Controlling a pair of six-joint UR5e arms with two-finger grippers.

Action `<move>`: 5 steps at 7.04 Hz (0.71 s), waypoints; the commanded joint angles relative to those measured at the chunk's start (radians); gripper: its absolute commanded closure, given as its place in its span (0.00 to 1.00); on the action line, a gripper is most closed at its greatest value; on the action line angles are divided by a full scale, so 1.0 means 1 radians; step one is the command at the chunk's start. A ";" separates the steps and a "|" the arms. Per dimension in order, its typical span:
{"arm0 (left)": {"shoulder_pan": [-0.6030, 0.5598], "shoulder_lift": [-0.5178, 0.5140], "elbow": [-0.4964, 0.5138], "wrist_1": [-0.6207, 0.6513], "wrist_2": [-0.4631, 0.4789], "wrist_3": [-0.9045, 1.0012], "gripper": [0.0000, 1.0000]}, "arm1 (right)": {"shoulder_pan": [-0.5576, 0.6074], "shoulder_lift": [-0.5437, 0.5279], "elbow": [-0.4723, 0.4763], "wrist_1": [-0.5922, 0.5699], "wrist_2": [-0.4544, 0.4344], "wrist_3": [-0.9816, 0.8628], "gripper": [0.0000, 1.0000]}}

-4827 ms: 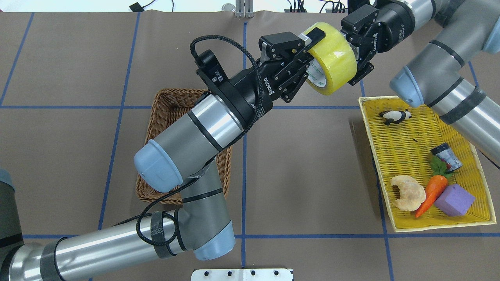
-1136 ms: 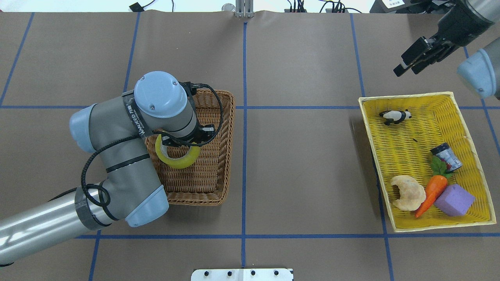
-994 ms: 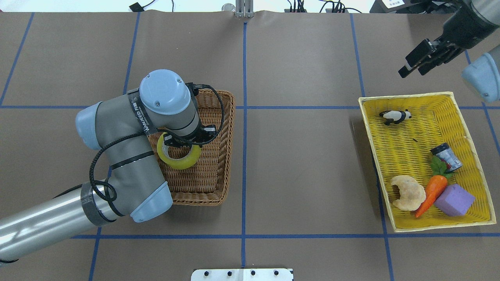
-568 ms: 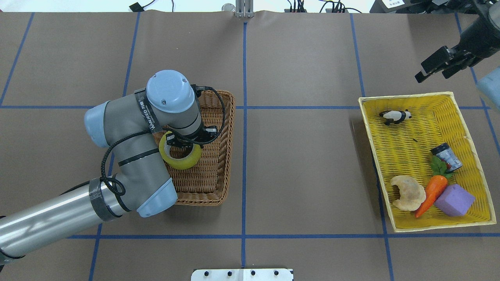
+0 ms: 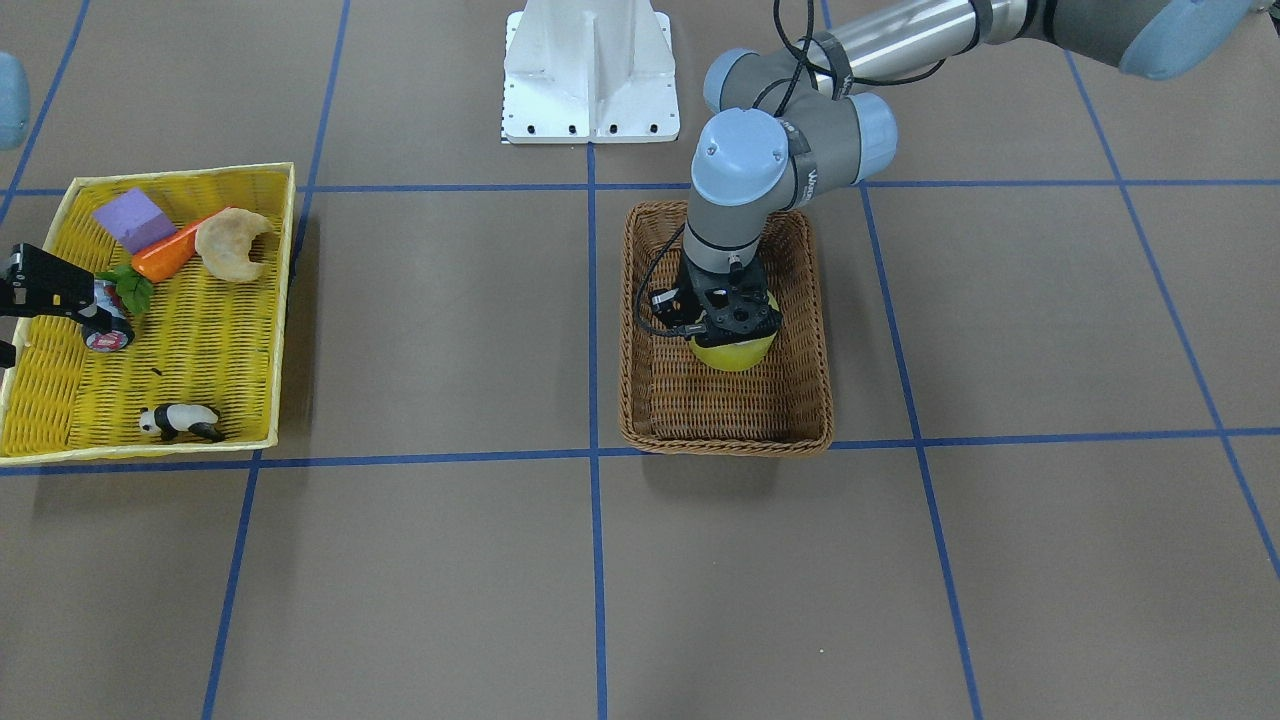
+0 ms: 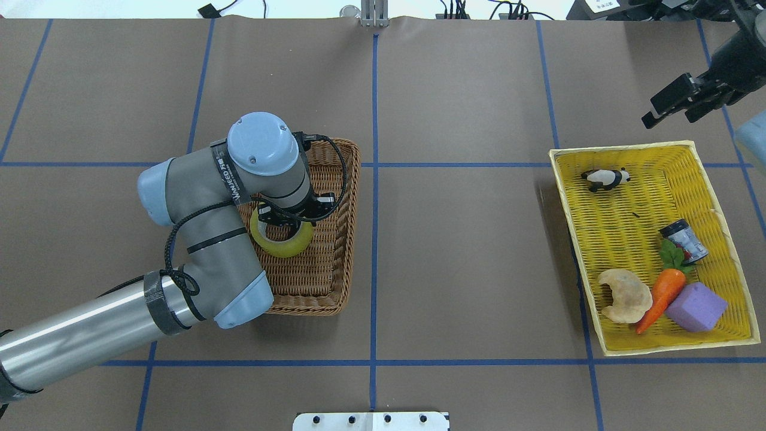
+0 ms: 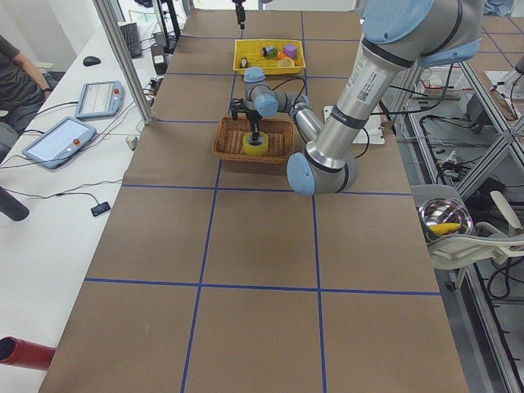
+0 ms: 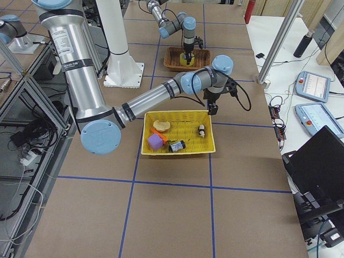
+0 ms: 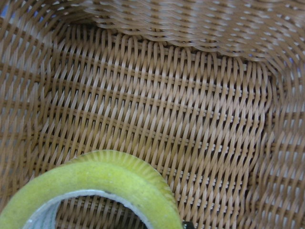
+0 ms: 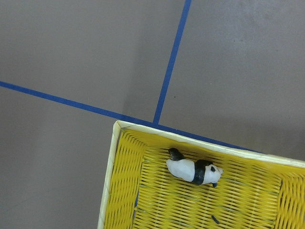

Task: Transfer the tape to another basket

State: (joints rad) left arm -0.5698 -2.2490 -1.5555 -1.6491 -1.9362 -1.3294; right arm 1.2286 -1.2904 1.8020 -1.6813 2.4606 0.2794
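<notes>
Left gripper (image 6: pixel 287 218) vertical, wrist down inside wicker basket (image 6: pixel 352 197), opening to release tape (image 6: pixel 287 248); brown table (image 6: pixel 473 251), blue grid lines (image 6: pixel 374 90).

tape (image 6: pixel 282 245): mid-air handover → down in basket (image 6: pixel 353 197), seemingly on its floor | left claw (image 6: pixel 291 216): swung over basket | right claw (image 6: pixel 667 117): let go, withdrawn right

My left gripper (image 6: pixel 286 218) had its fingertips hidden under my own wrist, so I couldn't tell its grip. The tape (image 6: pixel 288 248) was covered toward the desk's far edge, and my wrist camera cropped its lower part.
</notes>
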 commanded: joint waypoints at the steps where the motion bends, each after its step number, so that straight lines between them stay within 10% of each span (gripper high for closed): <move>1: -0.054 0.009 -0.059 0.018 -0.085 0.016 0.02 | 0.000 -0.001 -0.001 0.000 0.003 0.012 0.01; 5: -0.319 0.291 -0.529 0.314 -0.102 0.464 0.02 | 0.024 -0.018 0.008 0.006 -0.015 0.027 0.01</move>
State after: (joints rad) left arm -0.7894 -2.0417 -2.0075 -1.3917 -2.0346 -1.0343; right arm 1.2374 -1.2988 1.8057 -1.6766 2.4582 0.3051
